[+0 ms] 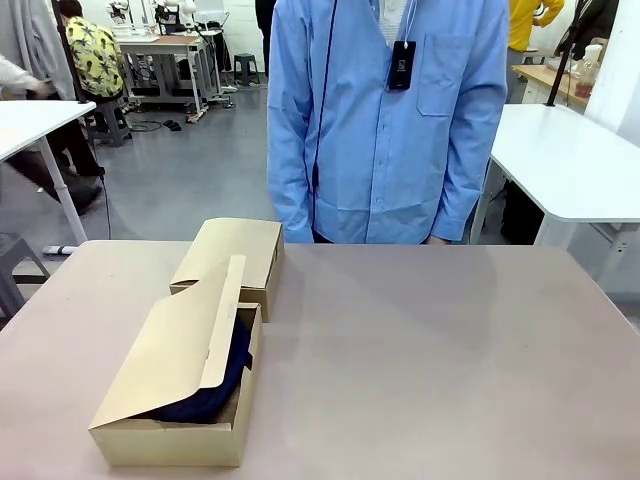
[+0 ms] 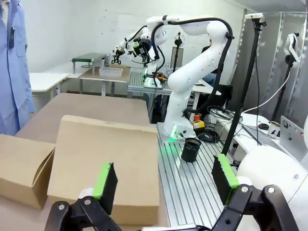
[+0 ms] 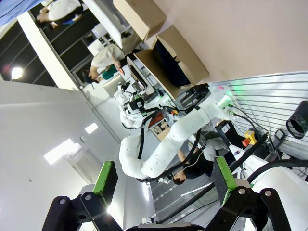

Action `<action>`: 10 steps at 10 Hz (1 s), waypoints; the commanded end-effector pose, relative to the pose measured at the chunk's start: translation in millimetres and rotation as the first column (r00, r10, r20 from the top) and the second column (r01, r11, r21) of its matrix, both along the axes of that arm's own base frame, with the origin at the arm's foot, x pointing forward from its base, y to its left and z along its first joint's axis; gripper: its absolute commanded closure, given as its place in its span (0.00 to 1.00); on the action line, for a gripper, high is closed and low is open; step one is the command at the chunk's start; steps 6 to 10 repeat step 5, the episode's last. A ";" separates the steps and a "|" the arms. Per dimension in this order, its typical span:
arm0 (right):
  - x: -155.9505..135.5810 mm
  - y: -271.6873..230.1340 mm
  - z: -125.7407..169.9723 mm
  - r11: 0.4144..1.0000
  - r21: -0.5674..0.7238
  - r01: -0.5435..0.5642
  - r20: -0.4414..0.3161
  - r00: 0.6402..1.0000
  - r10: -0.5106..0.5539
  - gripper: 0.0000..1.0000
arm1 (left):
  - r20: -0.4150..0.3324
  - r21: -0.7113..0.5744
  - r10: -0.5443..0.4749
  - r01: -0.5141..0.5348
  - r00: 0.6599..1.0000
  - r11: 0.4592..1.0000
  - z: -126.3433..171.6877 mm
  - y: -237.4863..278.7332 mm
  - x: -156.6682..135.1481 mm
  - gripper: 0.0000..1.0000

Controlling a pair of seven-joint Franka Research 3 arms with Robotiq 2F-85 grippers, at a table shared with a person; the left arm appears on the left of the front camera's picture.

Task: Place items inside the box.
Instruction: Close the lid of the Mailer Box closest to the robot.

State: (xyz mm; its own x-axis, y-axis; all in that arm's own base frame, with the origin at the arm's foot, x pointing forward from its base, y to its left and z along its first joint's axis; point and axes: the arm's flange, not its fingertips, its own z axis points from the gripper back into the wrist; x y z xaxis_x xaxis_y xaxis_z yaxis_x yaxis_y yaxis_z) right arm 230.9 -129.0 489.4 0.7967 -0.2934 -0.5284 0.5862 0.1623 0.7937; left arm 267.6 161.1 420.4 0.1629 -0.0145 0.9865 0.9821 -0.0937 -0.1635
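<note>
I am seeing the larger cardboard box [image 1: 175, 400] sitting at the near left of the bench [image 1: 430, 350], its wide lid flap standing half raised and leaning over the opening. The navy blue pouch [image 1: 215, 385] is lying inside it, showing under the flap. Just behind it, touching or nearly so, the smaller cardboard box [image 1: 235, 255] is resting with its lid down. A person in a light blue shirt [image 1: 390, 120] is standing at the far edge, arms hanging down.

From the left wrist view, the left end effector [image 2: 166, 180] is hanging with its green pads spread wide and nothing between them, off the robot's side of the bench beside the larger box. From the right wrist view, the right end effector [image 3: 163, 180] is likewise standing wide open and empty, well away from both boxes.
</note>
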 end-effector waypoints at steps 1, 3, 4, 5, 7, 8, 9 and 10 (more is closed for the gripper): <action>-0.1 0.2 4.9 1.000 0.017 0.003 0.007 1.000 -0.003 0.00 | 0.001 0.003 -0.008 0.008 1.000 1.000 1.4 -5.5 -6.2 0.00; -0.1 0.2 4.9 1.000 0.017 0.003 0.007 1.000 -0.003 0.00 | 0.001 0.003 -0.008 0.008 1.000 1.000 1.4 -5.5 -6.2 0.00; -0.1 0.2 4.9 1.000 0.017 0.003 0.007 1.000 -0.003 0.00 | 0.001 0.003 -0.008 0.008 1.000 1.000 1.4 -5.5 -6.2 0.00; -0.1 0.2 4.9 1.000 0.017 0.003 0.007 1.000 -0.003 0.00 | 0.001 0.003 -0.008 0.008 1.000 1.000 1.4 -5.5 -6.2 0.00; -0.1 0.2 4.9 1.000 0.017 0.003 0.007 1.000 -0.003 0.00 | 0.001 0.003 -0.008 0.008 1.000 1.000 1.4 -5.5 -6.2 0.00; -0.1 0.2 4.9 1.000 0.017 0.003 0.007 1.000 -0.003 0.00 | 0.001 0.003 -0.008 0.008 1.000 1.000 1.4 -5.5 -6.2 0.00; -0.1 0.2 4.9 1.000 0.017 0.003 0.007 1.000 -0.003 0.00 | 0.001 0.003 -0.008 0.008 1.000 1.000 1.4 -5.5 -6.2 0.00; -0.1 0.2 4.9 1.000 0.017 0.003 0.007 1.000 -0.003 0.00 | 0.001 0.003 -0.008 0.008 1.000 1.000 1.4 -5.5 -6.2 0.00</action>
